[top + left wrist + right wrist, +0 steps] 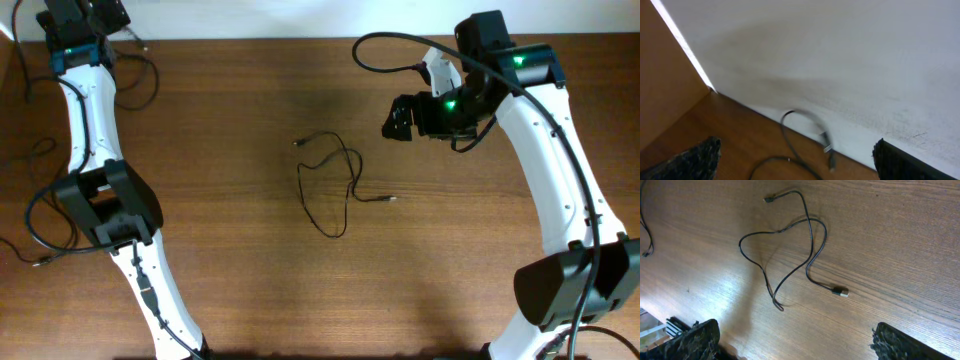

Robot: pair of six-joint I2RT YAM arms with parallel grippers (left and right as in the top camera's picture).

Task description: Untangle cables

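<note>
One thin black cable (pixel 330 182) lies in loose crossing loops at the middle of the wooden table, with a silvery plug (pixel 391 200) at its right end. The right wrist view shows that cable (pixel 790 255) and its plug (pixel 841 292) ahead of my right gripper (pixel 795 340), which is open and empty. In the overhead view this right gripper (pixel 396 120) hovers to the right of the loops. My left gripper (pixel 100 15) is at the far left corner, open, over another cable (pixel 790 150) whose silvery plug (pixel 827 147) rests against the white wall.
A white wall (pixel 840 60) borders the table's far edge. Dark cords (pixel 40 215) loop around the left arm's elbow near the left edge. Another thin cord (pixel 153 68) curls beside the left arm at the back left. A cord end (pixel 645 245) shows at the right wrist view's left edge.
</note>
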